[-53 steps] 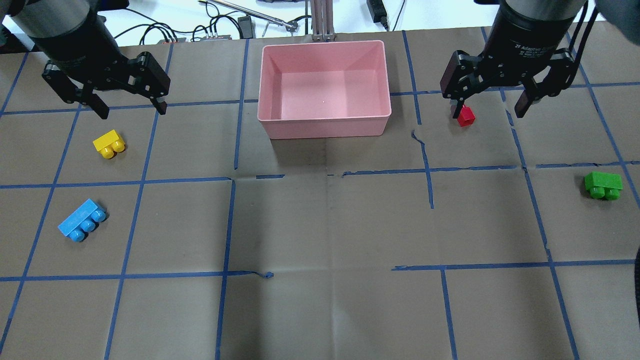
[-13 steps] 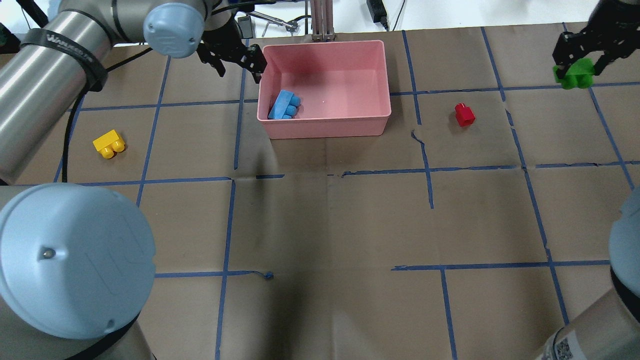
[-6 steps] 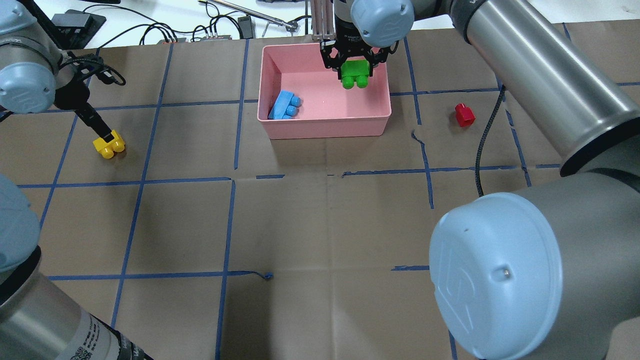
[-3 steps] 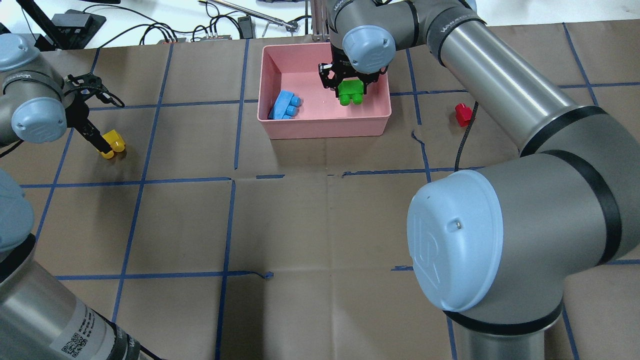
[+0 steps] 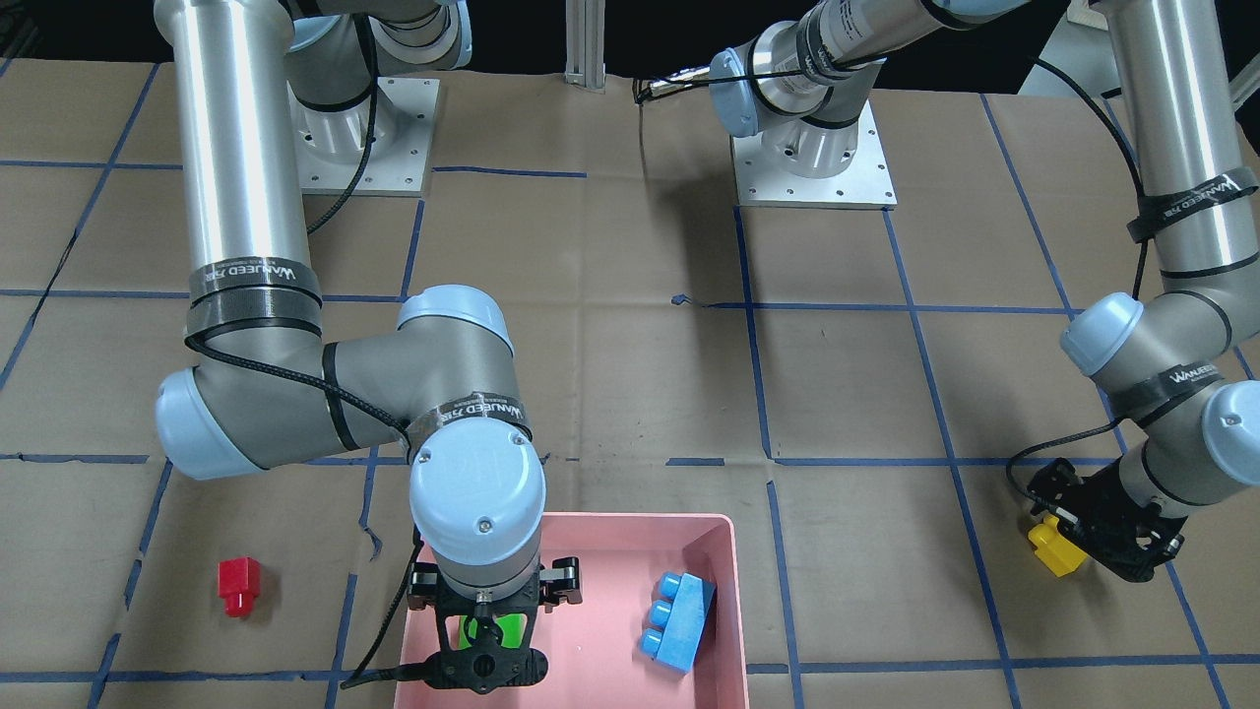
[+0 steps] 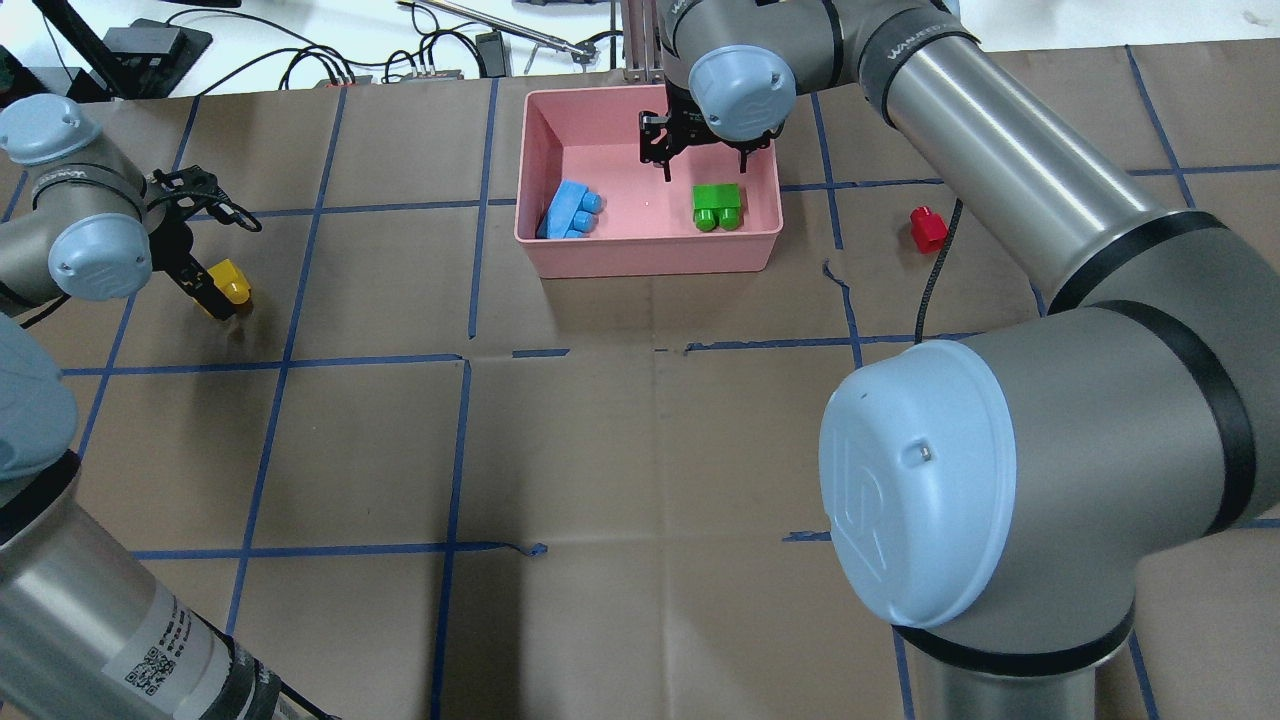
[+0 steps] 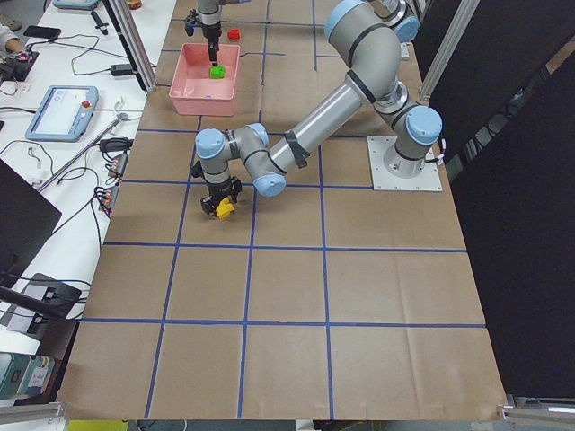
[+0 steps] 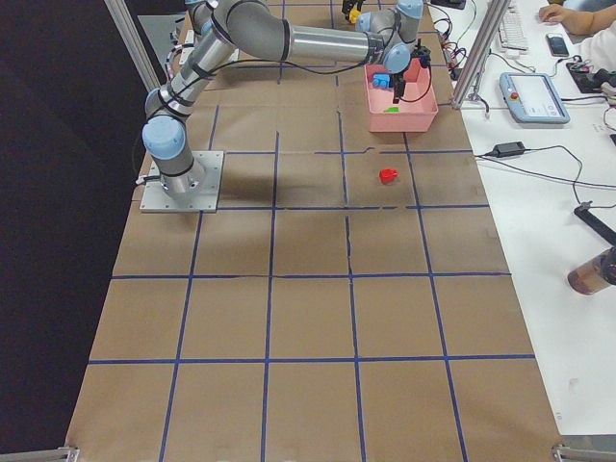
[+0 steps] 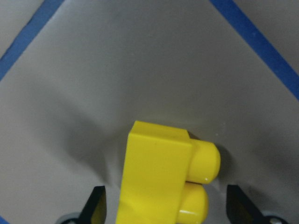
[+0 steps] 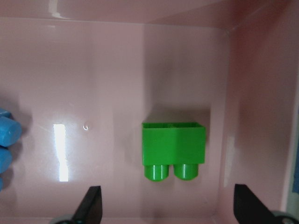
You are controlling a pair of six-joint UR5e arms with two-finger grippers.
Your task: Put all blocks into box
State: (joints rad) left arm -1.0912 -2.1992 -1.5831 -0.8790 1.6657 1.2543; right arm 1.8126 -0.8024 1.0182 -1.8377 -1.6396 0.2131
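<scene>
The right claw (image 6: pixel 703 160) is held open above the pink box (image 6: pixel 640 255) at top centre, the green block (image 6: pixel 718 205) lying free beneath it, the blue block (image 6: pixel 568 210) at the box's left. At far left, the open left claw (image 6: pixel 205 290) straddles the yellow block (image 6: pixel 230 281) on the table (image 6: pixel 640 450). The red block (image 6: pixel 927 228) lies right of the box.

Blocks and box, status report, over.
Right pincer open above the box; green block and blue block inside. Left pincer open, straddling yellow block. Red block on table, unobstructed.
</scene>
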